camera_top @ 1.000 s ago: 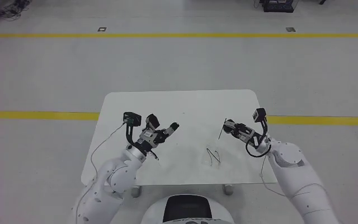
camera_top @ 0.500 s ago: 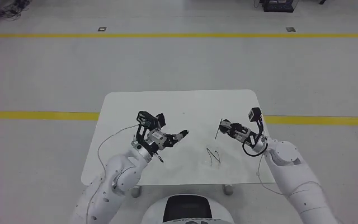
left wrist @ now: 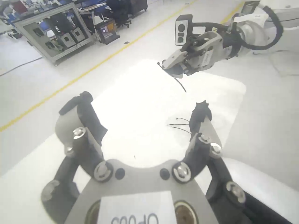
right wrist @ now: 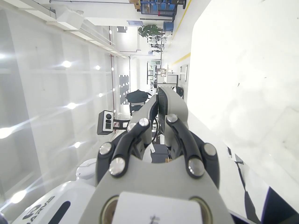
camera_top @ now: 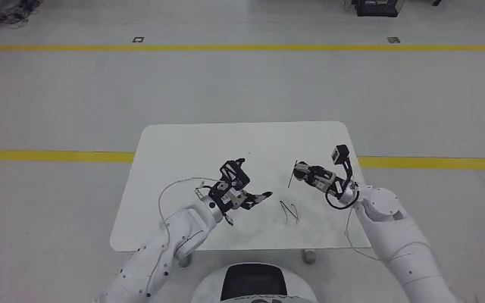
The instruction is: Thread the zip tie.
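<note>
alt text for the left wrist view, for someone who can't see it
The open left gripper hovers over a white table, facing the right gripper, which is shut on a black zip tie held above the table. Loose ties lie on the table by one left finger.

I see a black zip tie (left wrist: pixel 178 82), the right end effector (left wrist: pixel 171 68) and left end effector (left wrist: pixel 143 100) both grey with black parts, loose black ties (camera_top: pixel 288 212) on a white worktop (camera_top: pixel 189 151), and yellow stripes (camera_top: pixel 227 48) on the pale grey floor (camera_top: pixel 227 83).
</note>
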Controlling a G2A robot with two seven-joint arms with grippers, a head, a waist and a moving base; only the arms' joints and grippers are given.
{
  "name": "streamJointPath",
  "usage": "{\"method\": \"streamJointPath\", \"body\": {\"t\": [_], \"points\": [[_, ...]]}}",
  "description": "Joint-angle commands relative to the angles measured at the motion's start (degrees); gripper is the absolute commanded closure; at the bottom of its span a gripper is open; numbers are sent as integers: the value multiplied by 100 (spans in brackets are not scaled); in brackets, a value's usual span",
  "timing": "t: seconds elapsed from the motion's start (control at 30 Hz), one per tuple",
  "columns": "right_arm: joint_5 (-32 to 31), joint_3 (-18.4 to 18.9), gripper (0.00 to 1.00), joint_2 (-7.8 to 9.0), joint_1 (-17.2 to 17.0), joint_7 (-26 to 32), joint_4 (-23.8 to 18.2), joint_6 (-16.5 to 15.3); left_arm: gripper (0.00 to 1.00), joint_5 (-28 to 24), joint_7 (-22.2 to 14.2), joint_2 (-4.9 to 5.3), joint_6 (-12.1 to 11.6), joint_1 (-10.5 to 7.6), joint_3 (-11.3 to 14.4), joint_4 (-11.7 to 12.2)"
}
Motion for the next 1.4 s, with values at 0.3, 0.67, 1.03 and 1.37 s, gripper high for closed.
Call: {"method": "streamJointPath", "body": {"t": [0.3, 0.67, 1.03, 1.37], "points": [[166, -11, 100, -16, -77, -183, -137, 323, 0, 1077, -900, 382, -519, -968, 892, -129], [386, -75, 100, -34, -36, -48, -77, 598, 0, 1077, -1019, 723, -90, -1674, 1738, -72], [1207, -95, 100, -92, -112, -91, -61, 1047, 0, 1077, -1255, 1058, 198, -3227, 3245, -116], [1594, -101, 100, -116, -71, -137, -58, 1543, 0, 1077, -1067, 1227, 1239, -4317, 4746, 113]]}}
